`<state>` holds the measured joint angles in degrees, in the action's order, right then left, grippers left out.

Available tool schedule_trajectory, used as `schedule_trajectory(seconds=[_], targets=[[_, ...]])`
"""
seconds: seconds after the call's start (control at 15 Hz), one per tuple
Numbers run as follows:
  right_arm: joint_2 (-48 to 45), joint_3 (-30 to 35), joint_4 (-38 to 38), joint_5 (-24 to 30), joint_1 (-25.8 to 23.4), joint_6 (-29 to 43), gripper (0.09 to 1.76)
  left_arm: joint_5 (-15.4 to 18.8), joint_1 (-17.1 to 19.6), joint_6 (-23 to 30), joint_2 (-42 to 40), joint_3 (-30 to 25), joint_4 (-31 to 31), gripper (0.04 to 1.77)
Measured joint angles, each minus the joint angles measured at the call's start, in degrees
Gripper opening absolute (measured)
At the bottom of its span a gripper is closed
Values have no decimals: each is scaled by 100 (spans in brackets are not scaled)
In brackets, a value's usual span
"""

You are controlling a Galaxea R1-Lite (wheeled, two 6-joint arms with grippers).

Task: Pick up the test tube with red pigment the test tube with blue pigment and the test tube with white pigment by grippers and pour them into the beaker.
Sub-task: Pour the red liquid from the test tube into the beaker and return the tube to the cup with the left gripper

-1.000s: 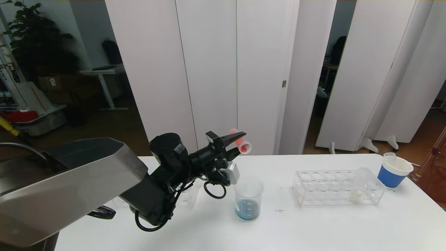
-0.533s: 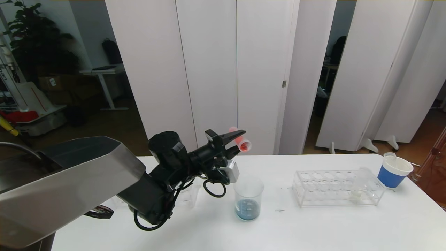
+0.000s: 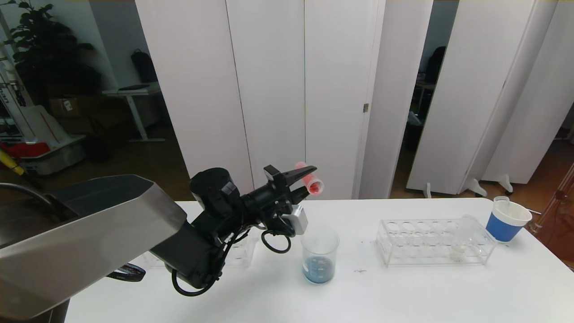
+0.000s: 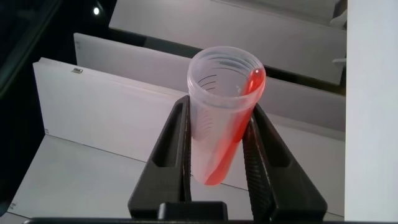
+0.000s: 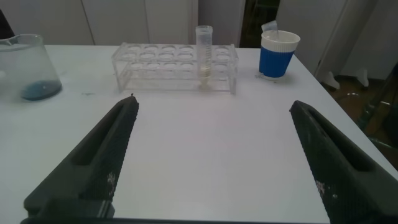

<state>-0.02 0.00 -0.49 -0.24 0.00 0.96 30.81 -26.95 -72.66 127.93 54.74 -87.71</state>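
Observation:
My left gripper (image 3: 309, 180) is shut on the test tube with red pigment (image 3: 306, 178). It holds the tube tilted, mouth down and to the right, above and a little left of the beaker (image 3: 319, 255). In the left wrist view the red pigment runs along the tube's wall (image 4: 221, 118) to its rim, between the fingers (image 4: 174, 137). The beaker stands on the table with blue liquid at its bottom. The test tube with white pigment (image 3: 462, 240) stands in the right rack (image 3: 417, 242). The blue test tube is not in view. My right gripper (image 5: 212, 102) is open and empty above the table.
A blue-sleeved paper cup (image 3: 506, 220) stands at the table's far right, beyond the rack. A second clear rack (image 3: 244, 251) sits partly hidden behind my left arm. The right wrist view also shows the beaker (image 5: 28, 65), rack (image 5: 161, 65), white tube (image 5: 204, 56) and cup (image 5: 278, 56).
My left gripper has risen slightly with the red tube still tilted in it. Nothing else has moved.

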Motion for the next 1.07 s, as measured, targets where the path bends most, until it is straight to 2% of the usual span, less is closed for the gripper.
schedule_trajectory(seconds=[1.07], targets=[[0,0,2,2,0,0,175,-2,-20,48,62,127,-21,57]])
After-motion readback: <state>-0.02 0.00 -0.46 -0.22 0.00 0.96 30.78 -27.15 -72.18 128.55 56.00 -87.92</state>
